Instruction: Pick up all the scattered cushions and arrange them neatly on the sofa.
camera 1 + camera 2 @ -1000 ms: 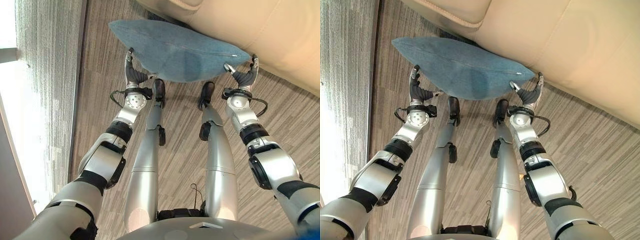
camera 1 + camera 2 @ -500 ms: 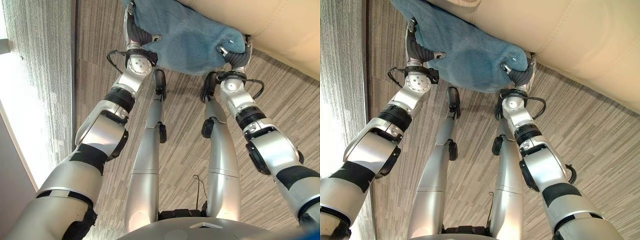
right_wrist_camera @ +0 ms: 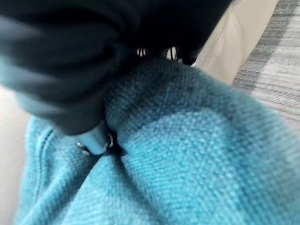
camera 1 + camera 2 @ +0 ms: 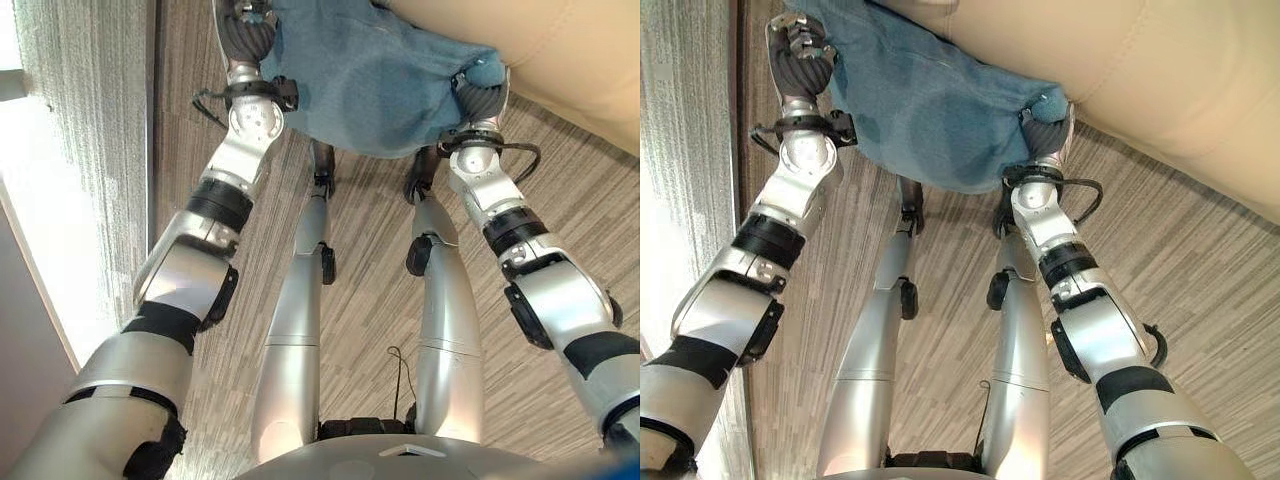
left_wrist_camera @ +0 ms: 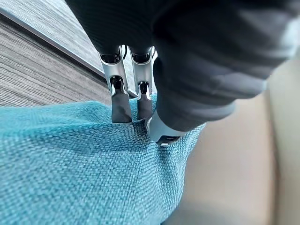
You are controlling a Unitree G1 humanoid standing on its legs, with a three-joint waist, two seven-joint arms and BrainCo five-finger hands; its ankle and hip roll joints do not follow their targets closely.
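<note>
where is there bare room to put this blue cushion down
The beige sofa surface beyond the blue cushion looks bare. Bare carpet lies beside the right arm. It is crowded between the left hand and right hand, both gripping the cushion.

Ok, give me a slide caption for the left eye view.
Both hands, left hand and right hand, grip a blue cushion still resting on the carpet beside the beige sofa.

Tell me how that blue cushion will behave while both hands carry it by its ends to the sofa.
Likely floppy: the blue cushion sags between the left hand and right hand, and its cloth bunches where the fingers pinch it. Probably light for its size. The woven fabric looks grippy, so slipping seems unlikely near the sofa.
</note>
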